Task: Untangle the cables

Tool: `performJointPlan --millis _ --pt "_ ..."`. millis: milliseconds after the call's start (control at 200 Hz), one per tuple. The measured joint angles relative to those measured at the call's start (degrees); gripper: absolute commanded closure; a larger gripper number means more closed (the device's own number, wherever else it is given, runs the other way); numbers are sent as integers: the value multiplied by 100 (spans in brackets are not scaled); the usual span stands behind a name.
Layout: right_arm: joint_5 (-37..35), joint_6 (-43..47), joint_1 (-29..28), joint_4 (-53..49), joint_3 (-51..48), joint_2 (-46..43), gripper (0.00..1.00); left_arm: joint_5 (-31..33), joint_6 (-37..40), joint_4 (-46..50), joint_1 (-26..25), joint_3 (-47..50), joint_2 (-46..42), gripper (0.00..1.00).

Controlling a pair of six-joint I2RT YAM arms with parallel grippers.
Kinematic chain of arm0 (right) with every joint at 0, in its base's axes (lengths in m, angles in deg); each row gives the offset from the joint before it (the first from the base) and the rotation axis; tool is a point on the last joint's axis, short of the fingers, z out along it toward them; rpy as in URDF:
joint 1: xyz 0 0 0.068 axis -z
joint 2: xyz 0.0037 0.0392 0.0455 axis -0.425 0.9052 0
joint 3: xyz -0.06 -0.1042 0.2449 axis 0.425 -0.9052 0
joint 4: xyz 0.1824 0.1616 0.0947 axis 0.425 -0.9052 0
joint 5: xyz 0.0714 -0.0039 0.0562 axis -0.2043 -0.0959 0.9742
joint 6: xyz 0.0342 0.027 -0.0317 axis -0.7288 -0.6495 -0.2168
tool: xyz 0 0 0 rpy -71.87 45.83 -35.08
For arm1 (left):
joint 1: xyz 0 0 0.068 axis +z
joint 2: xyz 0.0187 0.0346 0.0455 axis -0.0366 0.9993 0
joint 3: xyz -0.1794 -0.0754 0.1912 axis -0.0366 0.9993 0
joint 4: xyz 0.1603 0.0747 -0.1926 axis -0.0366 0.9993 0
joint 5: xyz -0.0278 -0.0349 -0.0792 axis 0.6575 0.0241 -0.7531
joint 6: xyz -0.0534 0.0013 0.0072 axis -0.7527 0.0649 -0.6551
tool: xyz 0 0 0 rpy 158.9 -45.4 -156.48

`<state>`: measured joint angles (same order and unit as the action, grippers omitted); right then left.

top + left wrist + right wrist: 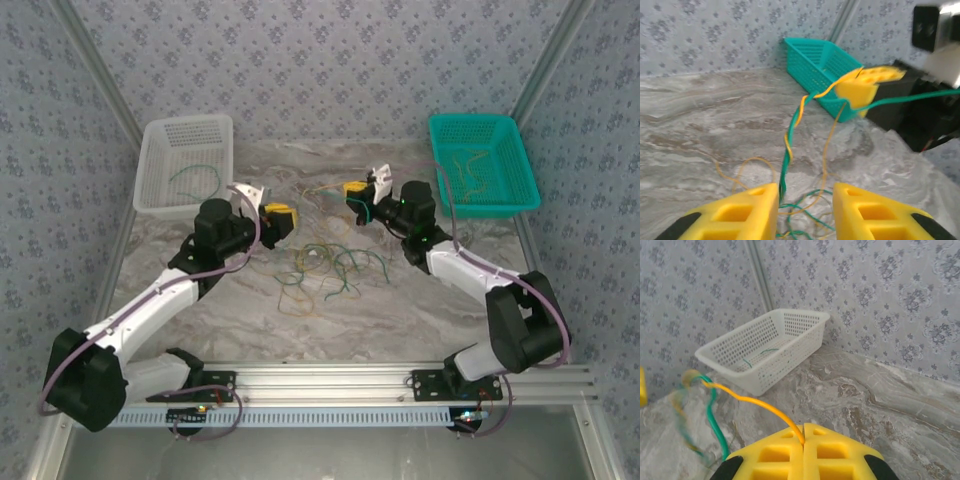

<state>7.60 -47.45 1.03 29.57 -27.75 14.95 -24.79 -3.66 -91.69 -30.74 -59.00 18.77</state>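
A loose tangle of green and yellow cables lies on the marble table between the arms. My right gripper is shut on a yellow cable, lifted above the table; a green cable hangs beside it. In the left wrist view a green cable twisted with a yellow one rises from the pile toward the right gripper. My left gripper is open, and that green strand runs close along its left finger. From above, the left gripper and right gripper face each other over the pile.
A white basket at the back left holds a green cable. A teal basket at the back right holds several yellowish cables. Patterned walls close the table in on three sides.
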Motion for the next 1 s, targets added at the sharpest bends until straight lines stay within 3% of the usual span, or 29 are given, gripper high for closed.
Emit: performJointPlan --millis 25,60,190,210,235,475,705,999 --pt "-7 -79 0 -79 76 -17 100 70 -4 -28 13 33 -17 63" --pt "-39 -195 0 -175 166 -59 100 142 -17 -66 20 76 -33 54" --pt "-129 -573 26 -522 280 -297 100 420 -105 -146 98 214 -107 50" --pt "-155 -625 35 -599 304 -330 100 450 -109 -166 111 238 -129 36" --pt "-175 -678 48 -662 332 -356 100 479 -129 -199 133 278 -153 33" --pt "-210 -927 149 -1375 723 -540 100 597 -140 -341 229 581 -380 31" --pt "-205 -916 149 -1906 1005 -743 100 317 92 -337 227 581 -402 29" --pt "-461 -863 -105 -2450 1078 -798 100 -79 737 -367 -116 584 -1137 28"
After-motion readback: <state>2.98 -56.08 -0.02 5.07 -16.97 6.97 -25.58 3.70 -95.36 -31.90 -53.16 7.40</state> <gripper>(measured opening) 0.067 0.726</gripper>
